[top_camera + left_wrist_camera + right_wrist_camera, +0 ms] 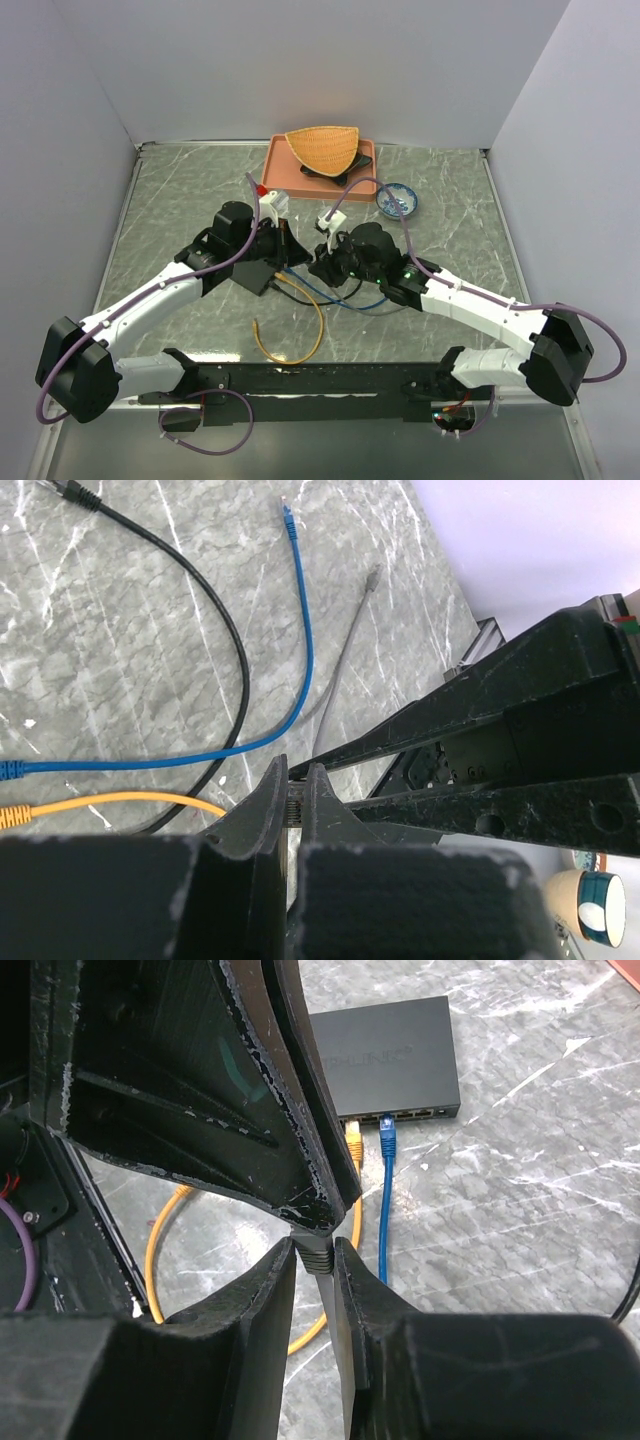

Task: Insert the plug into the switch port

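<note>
Left arm [150, 300] reaches in from 8 o'clock, jaws shut; right arm [480, 305] from 4 o'clock, jaws pinching grey plug [315, 1255].

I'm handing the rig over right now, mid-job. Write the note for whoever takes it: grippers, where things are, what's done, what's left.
Left gripper: shut on the grey cable near one end.
Right gripper: shut on that same end, right by the left's fingertips; looks like a handover.
Switch: flat on the table, sockets facing the right gripper. A yellow plug and a blue plug appear seated in it.
Done: grey end gripped.
Left: let go with one gripper, line the grey end up with a free socket, push in.
</note>
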You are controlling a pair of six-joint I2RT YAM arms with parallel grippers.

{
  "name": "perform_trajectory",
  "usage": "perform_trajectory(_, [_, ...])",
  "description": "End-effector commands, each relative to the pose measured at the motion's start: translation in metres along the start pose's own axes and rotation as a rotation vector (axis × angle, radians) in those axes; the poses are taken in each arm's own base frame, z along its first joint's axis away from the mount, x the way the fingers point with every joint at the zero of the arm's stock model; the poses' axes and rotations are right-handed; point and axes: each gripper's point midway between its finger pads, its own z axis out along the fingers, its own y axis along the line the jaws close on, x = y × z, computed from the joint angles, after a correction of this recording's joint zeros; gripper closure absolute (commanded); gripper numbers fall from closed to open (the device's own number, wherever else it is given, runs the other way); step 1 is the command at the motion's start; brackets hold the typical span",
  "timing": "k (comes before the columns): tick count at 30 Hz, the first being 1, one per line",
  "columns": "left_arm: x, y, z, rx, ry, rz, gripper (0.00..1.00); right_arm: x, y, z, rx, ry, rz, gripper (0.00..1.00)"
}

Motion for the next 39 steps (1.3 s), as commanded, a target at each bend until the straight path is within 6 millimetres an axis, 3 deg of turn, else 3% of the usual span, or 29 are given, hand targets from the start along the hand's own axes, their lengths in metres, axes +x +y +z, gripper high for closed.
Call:
perform_trajectory(1, [-0.023, -0.020, -0.006, 0.052, -0.061, 0.046, 0.99, -0.022, 0.001, 0.002, 0.004, -0.057, -0.017, 0.71])
perform_trajectory(6, [-0.022, -0.019, -0.005, 0.050, -0.061, 0.045, 0.99, -0.018, 0.000, 0.004, 0.010, -0.046, -0.016, 0.71])
perform_trajectory(11, [-0.021, -0.018, -0.004, 0.044, -0.057, 0.043, 0.99, -0.015, -0.003, 0.005, 0.023, -0.036, -0.014, 0.64])
perform_trajectory(13, [-0.021, -0.018, -0.004, 0.045, -0.058, 0.045, 0.99, -0.016, -0.003, 0.004, 0.025, -0.046, -0.013, 0.68])
perform_trajectory(14, [-0.022, -0.018, -0.004, 0.047, -0.058, 0.045, 0.99, -0.015, -0.003, 0.004, 0.023, -0.047, -0.013, 0.79])
perform_trajectory(17, [-0.022, -0.018, -0.004, 0.044, -0.060, 0.045, 0.99, -0.017, -0.004, 0.003, 0.036, -0.059, -0.007, 0.99])
perform_trajectory(24, [-0.023, -0.016, -0.005, 0.032, -0.066, 0.046, 0.98, -0.017, -0.006, 0.001, 0.043, -0.069, -0.013, 1.00])
perform_trajectory(30, [-0.027, -0.011, -0.006, -0.002, -0.093, 0.045, 0.83, -0.011, -0.006, 0.000, 0.043, -0.054, -0.019, 1.00])
perform_trajectory(34, [-0.032, -0.003, -0.006, -0.045, -0.119, 0.035, 0.45, -0.007, -0.007, 0.001, 0.042, -0.038, -0.029, 1.00])
perform_trajectory(37, [-0.034, 0.007, -0.007, -0.098, -0.142, 0.013, 0.25, -0.005, -0.008, 0.000, 0.047, -0.034, -0.031, 1.00])
perform_trajectory(39, [-0.037, 0.014, -0.008, -0.129, -0.158, -0.013, 0.18, -0.003, -0.008, -0.001, 0.049, -0.030, -0.034, 1.00])
